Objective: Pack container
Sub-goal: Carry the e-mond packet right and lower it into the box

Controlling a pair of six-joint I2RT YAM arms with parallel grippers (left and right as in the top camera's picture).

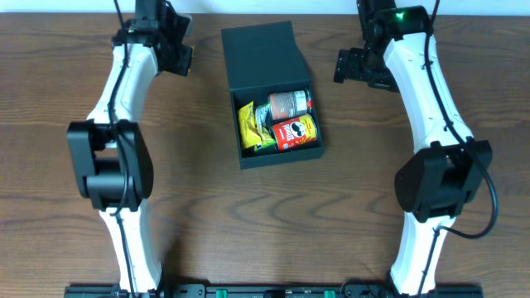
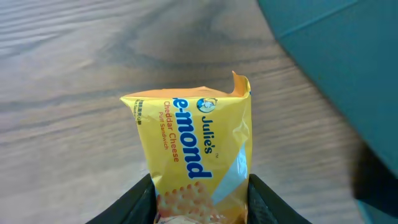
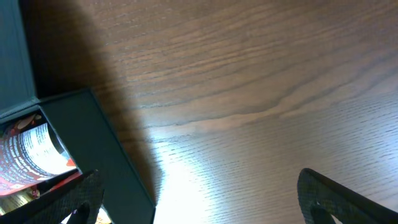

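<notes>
The dark teal container [image 1: 278,153] lies open mid-table, with its flap lid [image 1: 261,54] folded back. Inside are a yellow packet [image 1: 251,126], a brown can [image 1: 290,103] and a red snack can [image 1: 296,132]. My left gripper [image 1: 178,51] is above the table to the left of the lid. In the left wrist view it [image 2: 200,190] is shut on a yellow Julie's cheese-sandwich packet [image 2: 196,137], with the container [image 2: 336,62] to its upper right. My right gripper [image 1: 352,66] is open and empty to the right of the box [image 3: 93,143]. The red can [image 3: 31,155] shows in the right wrist view.
The wooden table [image 1: 74,207] spreads around the box. Both arm bases stand at the front edge, left [image 1: 124,248] and right [image 1: 418,248].
</notes>
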